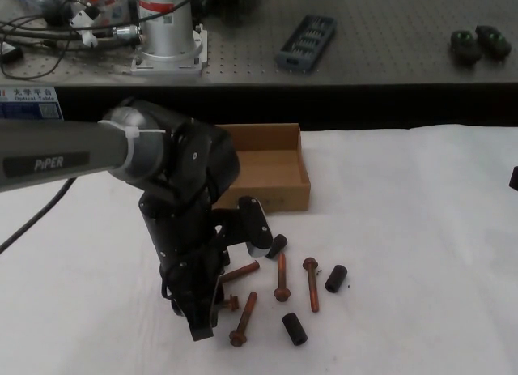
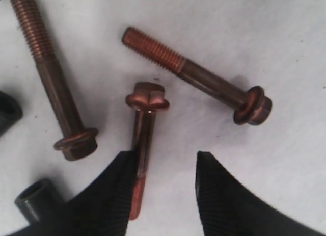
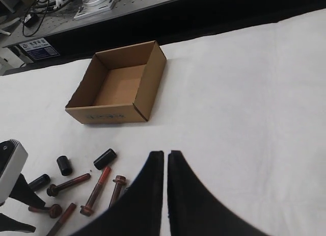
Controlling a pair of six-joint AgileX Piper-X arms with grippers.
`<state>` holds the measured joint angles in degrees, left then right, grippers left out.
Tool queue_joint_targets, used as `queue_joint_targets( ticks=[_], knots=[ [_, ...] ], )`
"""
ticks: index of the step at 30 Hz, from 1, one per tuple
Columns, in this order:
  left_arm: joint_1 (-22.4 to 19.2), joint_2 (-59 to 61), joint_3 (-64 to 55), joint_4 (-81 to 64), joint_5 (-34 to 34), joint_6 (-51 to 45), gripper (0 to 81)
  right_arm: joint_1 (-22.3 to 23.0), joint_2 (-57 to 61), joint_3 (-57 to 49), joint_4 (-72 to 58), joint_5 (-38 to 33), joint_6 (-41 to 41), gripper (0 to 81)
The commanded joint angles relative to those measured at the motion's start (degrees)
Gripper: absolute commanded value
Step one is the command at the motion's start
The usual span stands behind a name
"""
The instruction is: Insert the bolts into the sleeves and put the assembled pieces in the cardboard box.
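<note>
Several copper bolts lie on the white cloth in front of the cardboard box (image 1: 267,198). In the left wrist view, one short bolt (image 2: 143,125) lies with its shank between my left gripper's (image 2: 165,159) open fingers, close against one finger (image 2: 109,195). Two longer bolts (image 2: 55,80) (image 2: 204,79) lie beside it. In the high view the left gripper (image 1: 200,314) points down over the bolts (image 1: 243,318). Five black sleeves (image 1: 277,245) (image 1: 336,278) (image 1: 295,328) lie among them. My right gripper (image 3: 166,157) is shut and holds nothing, well to the side of the box (image 3: 102,115).
The open box has nothing inside it. Behind the cloth runs a dark perforated bench with a metal post (image 1: 166,27), cables and a blue tool rack (image 1: 306,41). The cloth to the right of the parts is bare.
</note>
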<state>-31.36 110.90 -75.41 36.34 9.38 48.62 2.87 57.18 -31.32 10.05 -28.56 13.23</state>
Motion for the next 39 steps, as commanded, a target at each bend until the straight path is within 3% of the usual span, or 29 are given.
queue_joint_targets(
  ticks=[1,14,22,27,31,34,39],
  knots=[
    [-0.7,0.1,0.4,0.9,2.1,1.9,29.7,-0.1,0.2,-0.7,-0.1,-0.3,-0.4,3.9],
    [-0.8,1.3,0.9,-7.6,2.4,4.1,29.7,-0.1,0.2,-0.7,-0.1,-0.3,-0.4,3.9],
    [-0.8,3.6,0.9,-5.1,1.2,3.0,29.1,-0.1,0.2,-0.7,-0.1,-0.3,-0.4,3.9],
    [-0.9,3.6,0.8,-5.0,1.2,-3.6,16.0,-0.1,0.2,-0.7,0.0,-0.3,0.1,3.9],
    [-1.2,2.9,0.8,-5.1,1.3,-12.5,1.2,-0.1,0.2,-0.7,1.3,-0.3,6.6,3.9],
    [-1.2,1.2,0.8,-5.5,1.4,-19.4,0.6,-0.1,0.2,-0.7,2.6,-1.1,10.2,3.9],
    [-0.8,-5.4,0.8,-8.7,1.4,-31.3,0.6,0.7,0.2,-2.0,3.0,-12.3,7.6,3.9]
  ],
)
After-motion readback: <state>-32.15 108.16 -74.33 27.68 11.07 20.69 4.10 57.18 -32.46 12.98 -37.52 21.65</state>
